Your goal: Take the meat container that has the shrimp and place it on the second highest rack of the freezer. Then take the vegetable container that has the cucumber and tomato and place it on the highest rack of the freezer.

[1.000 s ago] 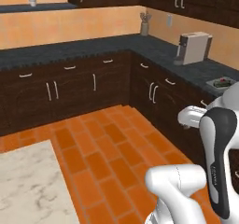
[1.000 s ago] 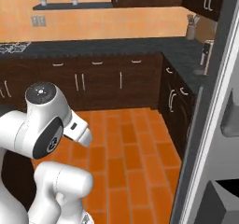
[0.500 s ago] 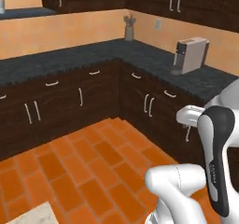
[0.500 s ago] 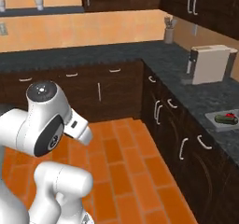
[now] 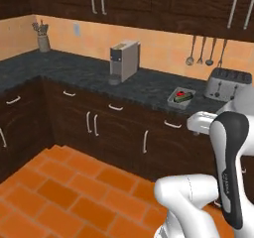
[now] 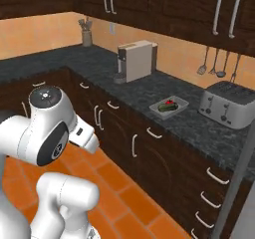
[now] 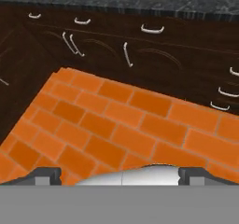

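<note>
arm: glossy white rounded shells, dark grey band along one link
joint: white dome, dark grey round cap
claw: small dark tips
</note>
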Controlling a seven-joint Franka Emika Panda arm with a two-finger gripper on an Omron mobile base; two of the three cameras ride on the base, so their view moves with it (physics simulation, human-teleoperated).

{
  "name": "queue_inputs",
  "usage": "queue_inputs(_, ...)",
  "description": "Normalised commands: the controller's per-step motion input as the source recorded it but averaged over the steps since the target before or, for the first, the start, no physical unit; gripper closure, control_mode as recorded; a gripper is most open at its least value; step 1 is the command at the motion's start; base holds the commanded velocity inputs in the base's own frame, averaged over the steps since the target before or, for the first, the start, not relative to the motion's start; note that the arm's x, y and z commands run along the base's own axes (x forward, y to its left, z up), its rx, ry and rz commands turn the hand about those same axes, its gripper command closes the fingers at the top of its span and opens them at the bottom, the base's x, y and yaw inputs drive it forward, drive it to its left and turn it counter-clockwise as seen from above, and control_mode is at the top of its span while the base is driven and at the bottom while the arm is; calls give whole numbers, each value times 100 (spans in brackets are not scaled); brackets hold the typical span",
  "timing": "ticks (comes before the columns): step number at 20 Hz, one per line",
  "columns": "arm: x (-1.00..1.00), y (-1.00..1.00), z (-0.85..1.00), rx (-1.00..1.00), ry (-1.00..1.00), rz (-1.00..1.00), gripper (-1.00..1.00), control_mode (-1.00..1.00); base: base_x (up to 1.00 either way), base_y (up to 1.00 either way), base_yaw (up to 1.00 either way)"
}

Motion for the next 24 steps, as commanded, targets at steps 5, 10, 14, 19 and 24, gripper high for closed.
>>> queue_inputs(5, 0, 0, 0, 0, 0, 0, -100, 100, 95, 0, -49)
queue_inputs(10, 0, 0, 0, 0, 0, 0, -100, 100, 100, -2, -4)
queue_inputs(14, 0, 0, 0, 0, 0, 0, -100, 100, 100, 34, -33)
queue_inputs(19, 0, 0, 0, 0, 0, 0, -100, 100, 24, 56, -53)
queue_inputs(24, 0, 0, 0, 0, 0, 0, -100, 100, 54, 38, -58)
